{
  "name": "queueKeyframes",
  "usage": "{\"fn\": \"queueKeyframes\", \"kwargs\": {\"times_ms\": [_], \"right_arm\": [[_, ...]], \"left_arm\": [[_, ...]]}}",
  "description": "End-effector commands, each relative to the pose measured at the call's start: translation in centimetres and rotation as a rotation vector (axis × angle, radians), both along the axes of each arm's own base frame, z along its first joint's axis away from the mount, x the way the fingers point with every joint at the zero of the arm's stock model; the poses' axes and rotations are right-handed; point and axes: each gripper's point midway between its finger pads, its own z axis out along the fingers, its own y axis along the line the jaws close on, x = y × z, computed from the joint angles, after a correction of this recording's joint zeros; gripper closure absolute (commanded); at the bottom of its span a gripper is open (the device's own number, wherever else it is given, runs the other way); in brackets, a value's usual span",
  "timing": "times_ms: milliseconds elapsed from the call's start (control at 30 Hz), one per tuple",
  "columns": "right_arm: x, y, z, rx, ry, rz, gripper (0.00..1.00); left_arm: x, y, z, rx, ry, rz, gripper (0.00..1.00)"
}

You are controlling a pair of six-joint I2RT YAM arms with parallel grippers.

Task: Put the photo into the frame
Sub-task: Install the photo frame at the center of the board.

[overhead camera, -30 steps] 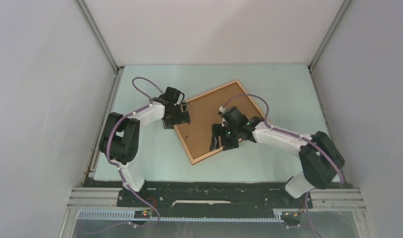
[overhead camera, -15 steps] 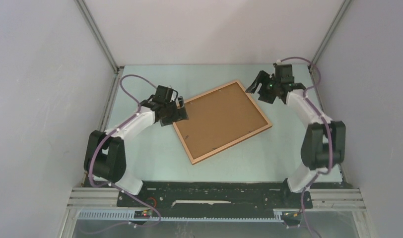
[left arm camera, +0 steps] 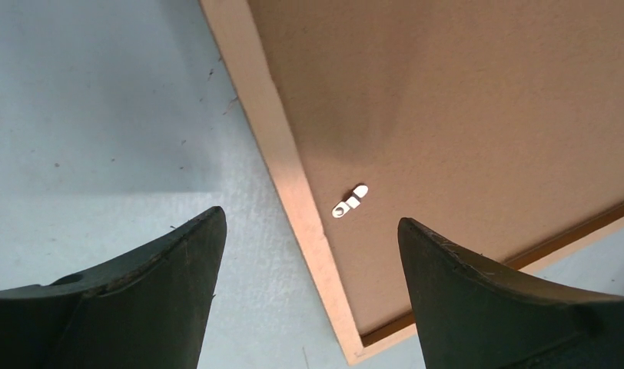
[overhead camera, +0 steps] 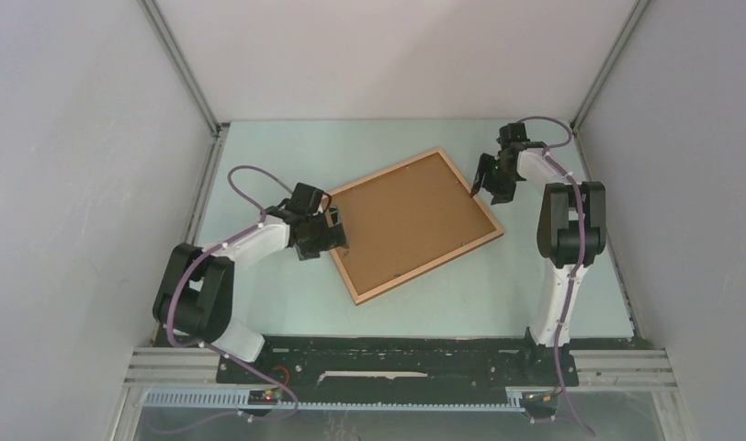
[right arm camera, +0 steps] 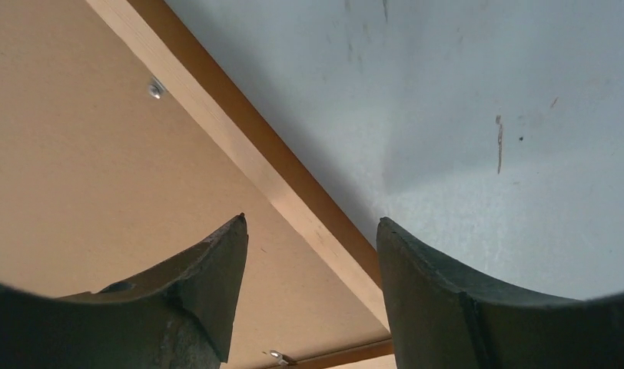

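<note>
The frame [overhead camera: 429, 267] lies back-up on the table, its brown backing board [overhead camera: 411, 216] set inside the rim. No photo shows in any view. My left gripper [overhead camera: 334, 235] is open, low over the frame's left edge. In the left wrist view my left gripper [left arm camera: 309, 215] straddles the pale rim [left arm camera: 293, 169], next to a white turn clip [left arm camera: 350, 202] on the board [left arm camera: 463, 100]. My right gripper [overhead camera: 480, 182] is open at the frame's right edge. In the right wrist view my right gripper [right arm camera: 312, 219] straddles the rim [right arm camera: 240, 146] beside the board [right arm camera: 78, 154].
The pale green table [overhead camera: 287, 285] is closed in by white walls at the left, back and right. A small metal tab [right arm camera: 155, 89] sits on the backing board near the rim. Purple cables loop over both arms.
My right arm swung from the frame's near part to the far right, then came down at its right edge. My left gripper slid a little nearer along the left edge.
</note>
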Motion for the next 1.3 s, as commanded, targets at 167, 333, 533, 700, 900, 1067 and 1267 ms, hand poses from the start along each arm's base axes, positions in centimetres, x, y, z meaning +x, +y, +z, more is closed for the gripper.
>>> {"fn": "queueKeyframes", "kwargs": {"times_ms": [167,333,533,700,900,1067,1267], "right_arm": [[-1.2,-0.1,-1.5,-0.007,0.056,0.022,0.5],[-0.9,-0.6,-2.0,0.009,0.065,0.004,0.65],[-0.4,-0.5,-2.6,0.049,0.081,0.001,0.69],[-0.4,0.0,-2.8,0.075,0.087,0.009,0.7],[-0.5,0.4,-2.8,0.1,0.085,0.017,0.72],[-0.5,0.8,-2.8,0.124,0.081,0.022,0.74],[-0.6,1.0,-3.0,0.136,0.087,0.023,0.75]], "left_arm": [[4.5,-2.2,0.5,-0.03,-0.05,0.018,0.12],[7.5,-2.7,0.3,0.004,-0.045,0.022,0.14],[6.9,-0.7,1.2,0.113,-0.046,0.004,0.13],[3.6,-0.8,1.0,0.107,0.016,-0.061,0.15],[1.9,-1.9,1.0,0.103,0.021,-0.068,0.2],[2.0,-2.0,0.6,0.086,0.014,-0.025,0.31],[1.7,-2.2,0.0,0.078,0.039,-0.017,0.37]]}}
